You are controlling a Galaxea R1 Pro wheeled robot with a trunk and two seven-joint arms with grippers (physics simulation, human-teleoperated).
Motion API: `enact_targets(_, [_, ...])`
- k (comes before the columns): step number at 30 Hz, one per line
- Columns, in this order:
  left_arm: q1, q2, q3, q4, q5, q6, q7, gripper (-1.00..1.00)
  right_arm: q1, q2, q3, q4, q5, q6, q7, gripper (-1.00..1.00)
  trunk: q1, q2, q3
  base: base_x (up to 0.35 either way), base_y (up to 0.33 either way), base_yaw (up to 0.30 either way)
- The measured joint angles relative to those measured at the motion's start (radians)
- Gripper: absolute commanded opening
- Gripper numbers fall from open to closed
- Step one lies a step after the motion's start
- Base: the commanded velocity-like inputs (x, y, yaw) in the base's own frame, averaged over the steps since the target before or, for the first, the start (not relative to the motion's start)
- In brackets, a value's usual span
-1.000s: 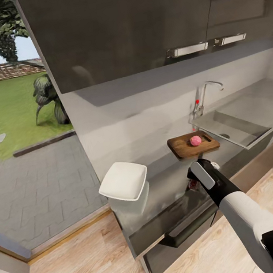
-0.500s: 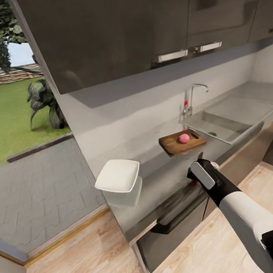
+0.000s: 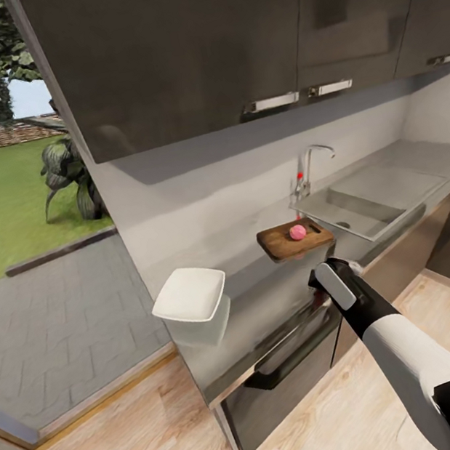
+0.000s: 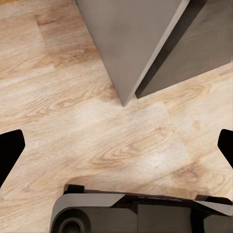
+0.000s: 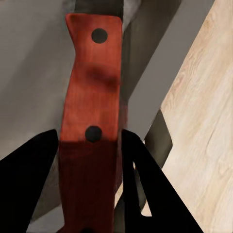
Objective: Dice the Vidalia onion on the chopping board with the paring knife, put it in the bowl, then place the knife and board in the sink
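Observation:
The Vidalia onion [image 3: 298, 232], pink and round, rests on the brown chopping board [image 3: 294, 240], which lies on the countertop [image 3: 267, 295] just left of the sink [image 3: 368, 201]. The white bowl [image 3: 189, 295] sits at the countertop's left end. My right gripper [image 3: 322, 276] hovers at the counter's front edge, short of the board. In the right wrist view my right gripper [image 5: 90, 138] is shut on the paring knife's red handle [image 5: 92, 92]; the blade is mostly hidden. My left gripper [image 4: 116, 145] hangs open over the wooden floor, with nothing between its fingers.
Dark upper cabinets [image 3: 221, 34] overhang the counter. A chrome tap [image 3: 308, 164] stands behind the sink. An oven front with a long handle [image 3: 292, 352] sits under the counter. A glass opening onto the garden is at the left. A cabinet corner [image 4: 128, 53] stands by my base.
The camera has moved: counter, board, bowl and sink have slid left in the picture and look a little smaller. My right arm keeps its pose, still holding the knife.

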Motion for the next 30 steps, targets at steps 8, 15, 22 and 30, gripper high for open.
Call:
enact_targets(8, [0.0, 0.0, 0.0, 0.007, 0.0, 0.0, 0.0, 1.0, 0.0, -0.005, 0.001, -0.067, 0.004, -0.025, -0.002, -1.0, 0.0, 0.0, 0.013, 0.0, 0.0, -0.001])
enact_targets(15, [0.0, -0.001, 0.001, 0.012, 0.0, 0.001, 0.001, 1.0, 0.0, -0.008, 0.001, -0.117, 0.008, -0.025, -0.002, -1.0, 0.0, 0.0, 0.024, 0.0, 0.0, 0.0])
enact_targets(22, [0.0, -0.001, 0.002, 0.018, 0.0, 0.002, 0.002, 1.0, 0.0, -0.017, 0.002, -0.125, 0.086, -0.026, 0.002, -1.0, 0.0, 0.0, 0.035, 0.0, 0.0, 0.0])
enact_targets(30, [0.0, -0.001, 0.002, 0.019, 0.001, 0.0, 0.005, 1.0, 0.002, -0.015, 0.008, -0.207, 0.154, -0.019, 0.005, -1.0, 0.0, 0.0, 0.048, 0.0, -0.037, 0.0])
